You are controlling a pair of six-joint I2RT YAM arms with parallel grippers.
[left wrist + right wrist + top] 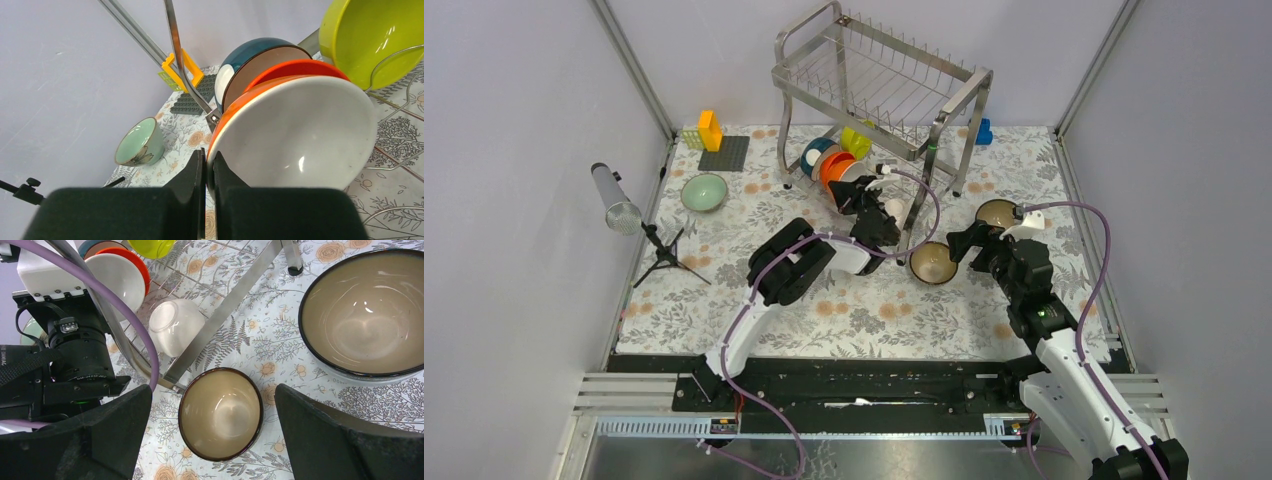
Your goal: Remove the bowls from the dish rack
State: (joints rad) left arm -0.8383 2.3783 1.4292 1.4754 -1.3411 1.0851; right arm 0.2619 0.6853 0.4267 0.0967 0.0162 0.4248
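Reaching left gripper (207,160): pinched white bowl (295,135) rim; I saw that only by wrist view.
Right gripper (212,390): spread wide.

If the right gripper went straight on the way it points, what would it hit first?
Probably the small brown bowl, lying centred ahead of the open right gripper; depth is unclear.

Yellow block (710,130), grey baseplate (725,154) and tripod lamp (614,196) left.

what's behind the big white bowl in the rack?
Behind the white bowl: an orange bowl, only its rim showing, then a dark blue bowl, then a yellow-green bowl. The orange bowl's inside is covered.
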